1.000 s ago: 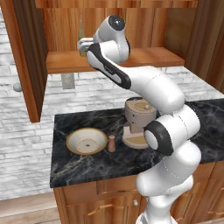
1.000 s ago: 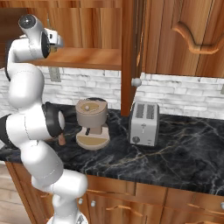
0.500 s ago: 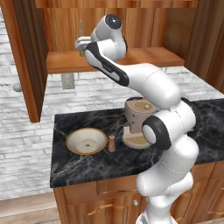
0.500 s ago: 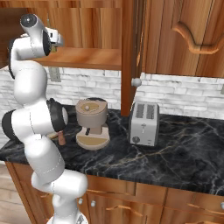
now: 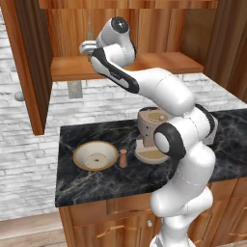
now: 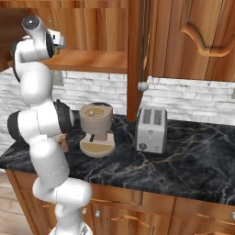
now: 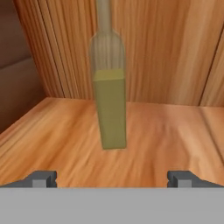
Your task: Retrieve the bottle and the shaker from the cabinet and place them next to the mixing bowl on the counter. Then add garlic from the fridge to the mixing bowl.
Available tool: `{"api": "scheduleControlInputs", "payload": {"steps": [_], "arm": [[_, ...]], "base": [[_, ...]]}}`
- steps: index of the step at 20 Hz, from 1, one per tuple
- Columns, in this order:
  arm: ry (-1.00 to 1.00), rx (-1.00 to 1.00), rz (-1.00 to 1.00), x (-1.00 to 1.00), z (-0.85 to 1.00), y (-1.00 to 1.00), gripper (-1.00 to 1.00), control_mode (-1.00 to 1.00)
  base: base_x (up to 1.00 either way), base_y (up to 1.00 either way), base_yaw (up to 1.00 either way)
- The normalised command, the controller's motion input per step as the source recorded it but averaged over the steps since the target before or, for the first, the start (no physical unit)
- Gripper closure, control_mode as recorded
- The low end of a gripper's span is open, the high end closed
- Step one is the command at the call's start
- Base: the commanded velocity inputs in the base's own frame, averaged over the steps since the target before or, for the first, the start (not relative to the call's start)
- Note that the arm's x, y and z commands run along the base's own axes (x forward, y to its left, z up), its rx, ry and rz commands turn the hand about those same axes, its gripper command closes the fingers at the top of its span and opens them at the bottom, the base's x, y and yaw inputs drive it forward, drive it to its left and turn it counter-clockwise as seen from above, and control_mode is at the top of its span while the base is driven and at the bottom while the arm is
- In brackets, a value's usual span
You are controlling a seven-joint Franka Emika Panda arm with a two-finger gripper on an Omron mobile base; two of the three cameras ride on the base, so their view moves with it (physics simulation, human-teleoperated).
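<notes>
A tall glass bottle [image 7: 109, 105], half full of yellow-green liquid, stands upright on the wooden cabinet shelf [image 7: 166, 140], straight ahead of my gripper [image 7: 112, 179]. The fingertips [image 7: 41, 178] are spread wide with nothing between them, a short way in front of the bottle. From the left base view the hand [image 5: 87, 48] sits at the shelf's front edge, with the bottle neck [image 5: 89, 28] rising behind it. On the black counter the tan mixing bowl [image 5: 95, 155] has the small brown shaker [image 5: 123, 158] right beside it. The garlic and the fridge are out of view.
A brown coffee machine [image 5: 152, 135] stands on the counter behind my arm, and a silver toaster [image 6: 151, 130] is to its right. The open cabinet door [image 5: 29, 62] hangs left of the shelf. The cabinet's other open door is right of the shelf.
The hand has edged slightly left along the shelf front towards the bottle. The jaws have stayed open.
</notes>
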Motion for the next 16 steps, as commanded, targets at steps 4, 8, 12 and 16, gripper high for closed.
{"api": "scheduleControlInputs", "payload": {"steps": [4,8,12,16], "arm": [[0.00,0.00,0.00,0.25,0.00,0.02,-1.00,-1.00],[0.00,0.00,0.00,0.14,0.00,0.12,-1.00,-1.00],[0.00,0.00,0.00,0.00,0.00,0.13,-1.00,-1.00],[-0.03,0.00,0.00,0.00,-0.01,0.06,-1.00,-1.00]], "base": [[0.00,0.00,0.00],[0.00,0.00,0.00],[0.00,0.00,0.00],[0.00,0.00,0.00]]}}
